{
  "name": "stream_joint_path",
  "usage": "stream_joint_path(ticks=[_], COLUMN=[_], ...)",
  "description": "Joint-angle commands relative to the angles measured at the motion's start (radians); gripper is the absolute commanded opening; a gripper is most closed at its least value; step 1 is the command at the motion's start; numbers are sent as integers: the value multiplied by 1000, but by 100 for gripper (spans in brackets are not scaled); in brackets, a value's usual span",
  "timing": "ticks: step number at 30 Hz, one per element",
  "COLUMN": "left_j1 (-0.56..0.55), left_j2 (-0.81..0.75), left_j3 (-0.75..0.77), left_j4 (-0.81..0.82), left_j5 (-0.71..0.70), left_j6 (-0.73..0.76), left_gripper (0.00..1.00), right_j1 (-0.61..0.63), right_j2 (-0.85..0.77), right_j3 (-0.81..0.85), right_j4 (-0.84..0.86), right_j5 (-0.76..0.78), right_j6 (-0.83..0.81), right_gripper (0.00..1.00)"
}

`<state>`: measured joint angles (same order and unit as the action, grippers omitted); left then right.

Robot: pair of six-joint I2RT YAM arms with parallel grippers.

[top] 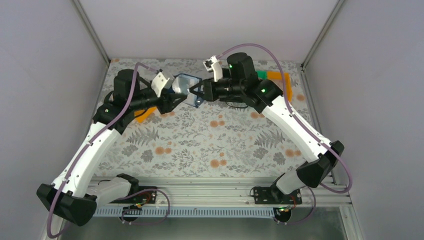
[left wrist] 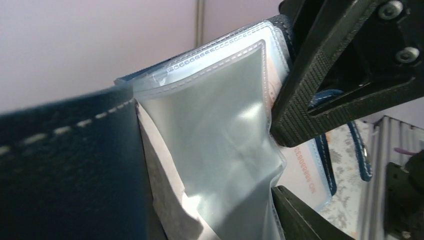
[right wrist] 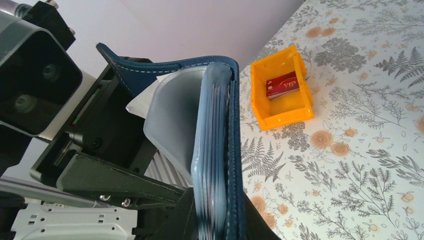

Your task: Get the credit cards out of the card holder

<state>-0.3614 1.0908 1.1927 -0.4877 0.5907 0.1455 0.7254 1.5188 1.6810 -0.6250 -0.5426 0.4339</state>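
Note:
My right arm holds up the navy card holder (top: 186, 89) in the air at the back middle. My right gripper (top: 196, 94) is shut on its open edge, pinching the stack of clear sleeves and the navy cover (right wrist: 218, 220). My left gripper (top: 179, 96) stands open around the spread holder. A clear sleeve (left wrist: 220, 140), a white paper and the navy flap (left wrist: 65, 165) lie between its jaws. A pale card with orange digits (left wrist: 306, 176) shows inside a sleeve. One red credit card (right wrist: 282, 85) lies in the orange bin (right wrist: 300, 107).
The orange bin (top: 145, 115) stands on the floral cloth under my left arm. A green bin (top: 261, 75) and another orange bin (top: 280, 77) stand at the back right behind my right arm. Grey walls close in the back and sides.

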Motion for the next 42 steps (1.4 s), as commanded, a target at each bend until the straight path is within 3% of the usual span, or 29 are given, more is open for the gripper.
stream_joint_path(ticks=[1, 3, 7, 13, 14, 16, 18, 22, 27, 30, 32, 35, 38, 39, 42], left_j1=[16, 15, 15, 35, 43, 57, 72, 107, 166, 178, 180, 143, 46, 20, -61], left_j2=[16, 18, 22, 17, 17, 19, 26, 50, 57, 61, 64, 57, 50, 56, 89], left_j3=[-25, -33, -37, -16, -13, -7, -4, -16, 1, 31, 53, 79, 55, 32, 16], left_j4=[15, 31, 33, 59, 61, 50, 16, -48, -74, -76, -73, -15, 54, 70, 77], left_j5=[81, 165, 198, 274, 259, 133, -77, -449, -493, -489, -419, -95, 159, 216, 208], left_j6=[0, -15, -45, -98, -113, -144, -173, -210, -291, -300, -261, -171, -169, -188, -197], left_gripper=[51, 43, 5, 2, 3, 24, 37, 51, 64, 70, 68, 48, 44, 43, 36], right_j1=[14, 14, 14, -36, -55, -85, -101, -113, -121, -120, -120, -114, -82, -67, -30], right_j2=[-76, -69, -59, -106, -119, -143, -154, -137, -92, -77, -68, -22, 27, 44, 98], right_j3=[-1, -1, 13, -61, -76, -97, -104, -97, -60, -51, -47, -27, 8, 26, 98], right_j4=[67, 92, 102, 63, 52, 31, 8, -66, -229, -276, -277, -275, -241, -231, -231], right_j5=[-193, -204, -225, -246, -260, -279, -263, -79, 328, 461, 494, 525, 511, 505, 502], right_j6=[4, 15, -9, -114, -130, -152, -156, -113, -26, -12, -11, -4, 4, 5, 6], right_gripper=[4, 4, 4, 4, 4, 4, 4, 4, 4, 4, 4, 4, 4, 4, 4])
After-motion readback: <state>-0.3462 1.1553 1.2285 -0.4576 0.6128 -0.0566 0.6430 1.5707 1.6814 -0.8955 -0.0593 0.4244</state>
